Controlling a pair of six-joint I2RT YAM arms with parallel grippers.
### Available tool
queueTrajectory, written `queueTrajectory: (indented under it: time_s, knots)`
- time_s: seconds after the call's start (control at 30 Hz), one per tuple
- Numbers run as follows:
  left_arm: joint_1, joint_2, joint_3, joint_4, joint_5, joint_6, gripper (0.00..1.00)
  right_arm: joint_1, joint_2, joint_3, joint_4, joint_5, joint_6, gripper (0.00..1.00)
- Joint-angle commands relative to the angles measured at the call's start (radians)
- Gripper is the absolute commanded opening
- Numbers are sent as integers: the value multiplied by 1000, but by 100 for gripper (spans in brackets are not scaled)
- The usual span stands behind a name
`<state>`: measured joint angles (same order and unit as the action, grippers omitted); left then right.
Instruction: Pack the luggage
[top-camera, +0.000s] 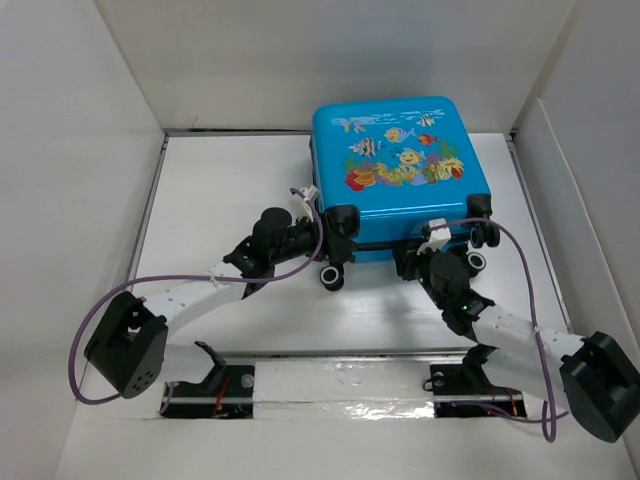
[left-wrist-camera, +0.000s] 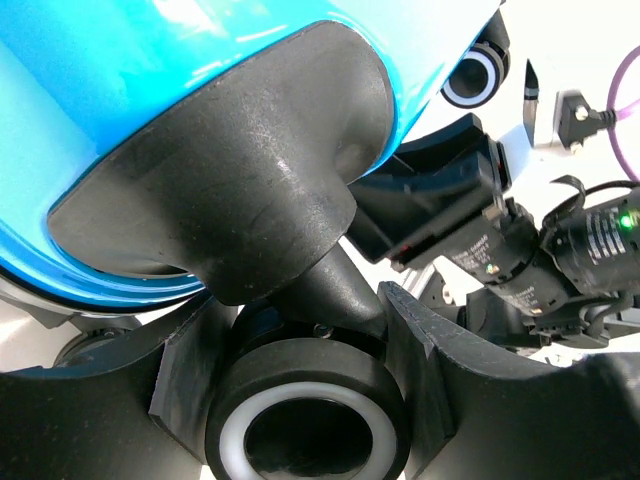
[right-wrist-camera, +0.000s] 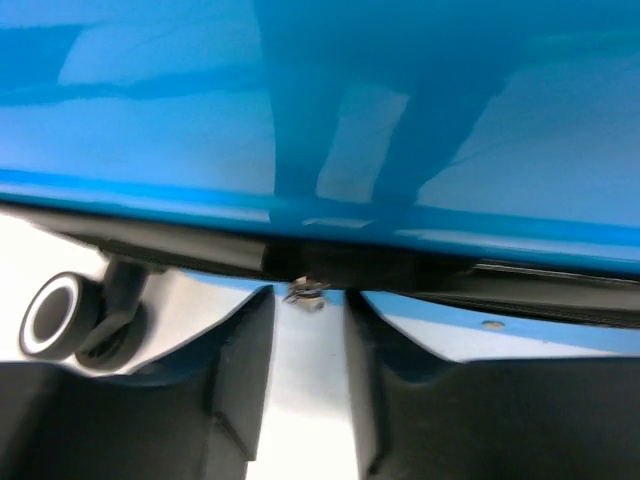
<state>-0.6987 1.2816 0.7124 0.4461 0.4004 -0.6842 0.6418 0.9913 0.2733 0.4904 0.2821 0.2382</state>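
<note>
Closing up looks to be the step in hand: the small bright-blue hard-shell suitcase with fish print (top-camera: 400, 150) lies flat with its lid down on the white surface (top-camera: 230, 200), toward the far right. The left gripper (left-wrist-camera: 305, 350) has its jaws spread wide around a black, white-ringed corner wheel (left-wrist-camera: 305, 425) and seems to clamp it. The right gripper (right-wrist-camera: 308, 320) has narrow, empty jaws just short of a small metal zip pull (right-wrist-camera: 305, 292) on the dark seam. Next, those jaws would need to ease forward, pinch the pull and draw it along the seam. The suitcase's printed shell faces up with the wheels toward the arm bases; I judge the long axis near-to-far, slightly skewed.
</note>
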Motion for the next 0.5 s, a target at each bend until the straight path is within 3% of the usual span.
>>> queueTrajectory:
  time_s: [0.0, 0.1, 0.2, 0.27, 0.47]
  knots:
    - [-8, -51, 41, 230, 115, -54, 0, -37, 10, 17, 154, -4, -7, 33]
    - [-8, -53, 42, 230, 118, -57, 0, -48, 38, 23, 163, -1, -2, 13]
    - [-8, -47, 44, 243, 123, -63, 0, -48, 73, 23, 207, -38, -7, 0]
    - [-8, -33, 53, 250, 130, -67, 0, -16, 92, 15, 266, -49, -2, 0]
    - [-39, 30, 145, 278, 140, -86, 0, 266, 83, 20, 295, 47, 82, 0]
